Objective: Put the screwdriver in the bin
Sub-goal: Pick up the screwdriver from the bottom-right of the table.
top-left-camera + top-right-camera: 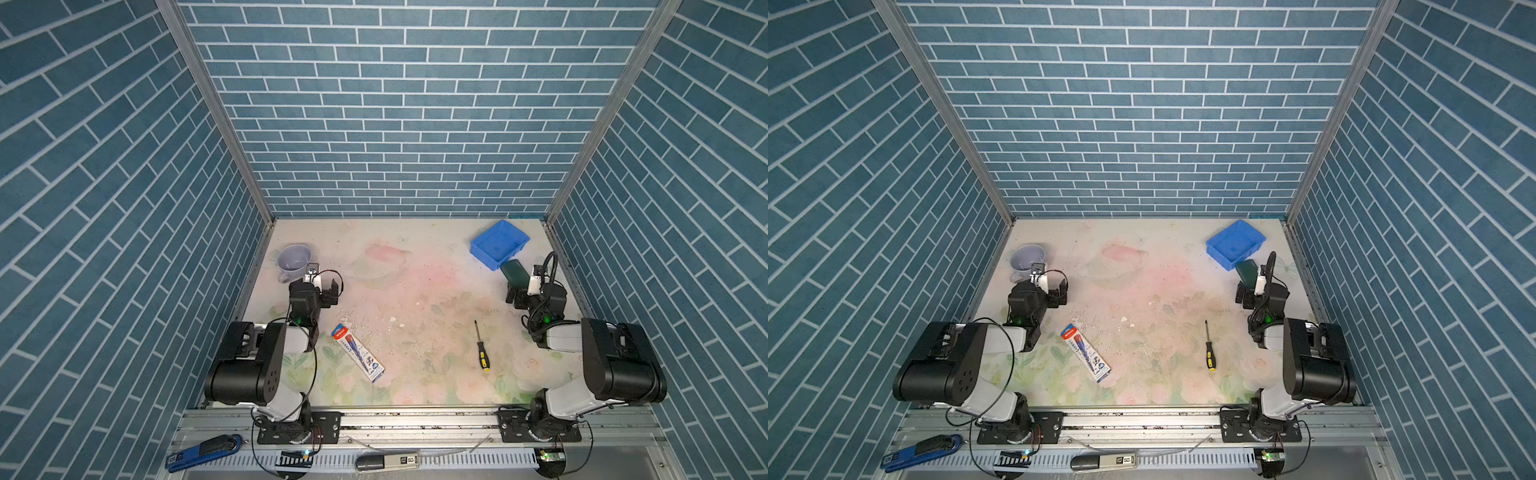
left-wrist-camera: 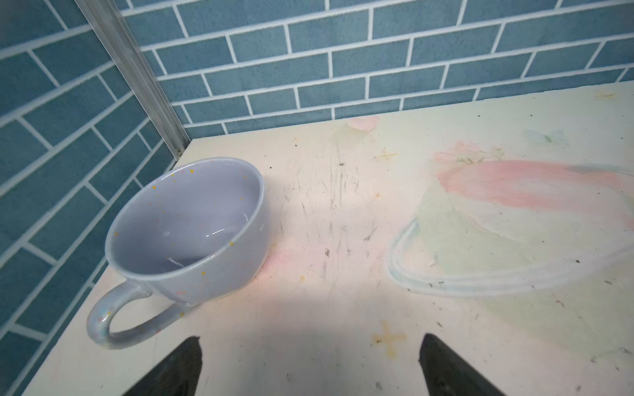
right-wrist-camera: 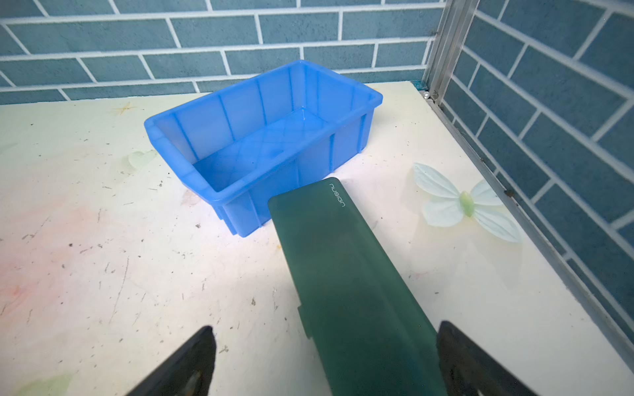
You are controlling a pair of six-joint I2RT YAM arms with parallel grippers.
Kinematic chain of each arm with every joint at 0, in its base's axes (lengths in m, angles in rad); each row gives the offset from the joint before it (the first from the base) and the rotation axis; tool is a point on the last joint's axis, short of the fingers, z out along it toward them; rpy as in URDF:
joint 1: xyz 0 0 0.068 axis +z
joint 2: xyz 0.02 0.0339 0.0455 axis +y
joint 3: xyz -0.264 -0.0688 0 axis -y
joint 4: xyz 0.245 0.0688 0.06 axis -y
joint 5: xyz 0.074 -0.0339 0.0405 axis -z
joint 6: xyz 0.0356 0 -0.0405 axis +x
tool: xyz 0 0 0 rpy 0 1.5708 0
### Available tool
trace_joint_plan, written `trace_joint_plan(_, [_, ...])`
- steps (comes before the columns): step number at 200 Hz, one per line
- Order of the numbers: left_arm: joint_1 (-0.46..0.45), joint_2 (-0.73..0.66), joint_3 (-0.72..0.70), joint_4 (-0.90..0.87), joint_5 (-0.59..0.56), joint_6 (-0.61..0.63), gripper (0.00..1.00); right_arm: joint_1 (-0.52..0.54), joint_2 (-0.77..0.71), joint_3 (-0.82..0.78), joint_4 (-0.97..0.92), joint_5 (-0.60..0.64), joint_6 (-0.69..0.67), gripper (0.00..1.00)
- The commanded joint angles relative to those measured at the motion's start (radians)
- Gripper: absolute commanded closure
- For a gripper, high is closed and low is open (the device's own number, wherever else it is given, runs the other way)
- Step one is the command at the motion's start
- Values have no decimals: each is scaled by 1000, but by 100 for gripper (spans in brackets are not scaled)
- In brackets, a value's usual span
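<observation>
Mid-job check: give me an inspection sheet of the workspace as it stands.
Surface: table scuffed, dark specks.
Job's things: screwdriver lies flat, apart from the empty bin.
Clutter: cup, boxed tube, green case beside the bin.
Grippers: left gripper open, empty; right gripper open, astride the green case.
Cables: black cable loops at the right wrist; nothing snagged.
Surroundings: brick-pattern walls; blue tool on the front rail.

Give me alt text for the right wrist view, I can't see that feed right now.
An empty blue bin sits on the pale table near the tiled corner. A dark green case stretches from just in front of the bin's near wall back between the fingers of the open right tool.
</observation>
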Motion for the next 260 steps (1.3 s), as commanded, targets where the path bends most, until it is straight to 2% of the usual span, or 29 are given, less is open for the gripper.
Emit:
trace_joint_plan(1, [6, -2, 4, -3, 7, 6, 0, -1, 7, 22, 1, -11, 18, 1])
trace_joint_plan(87, [12, -1, 10, -15, -2, -6, 0, -1, 8, 22, -1, -12, 17, 1])
trace_joint_plan(124, [11, -1, 9, -14, -2, -7, 0, 0, 6, 7, 27, 60, 45, 1])
trace_joint_plan(178, [9, -6, -1, 7, -11, 2, 0, 0, 5, 9, 23, 61, 47, 1])
trace_joint_plan(210, [-1, -110, -22, -40, -27, 6, 0, -2, -29, -17, 44, 85, 58, 1])
trace_joint_plan(237, [-27, -201, -19, -116, -31, 36, 0, -1, -80, 2, -37, 85, 53, 1])
trace_joint_plan(260, [-83, -280, -17, -163, -64, 87, 0, 0, -126, 7, -83, 88, 53, 1])
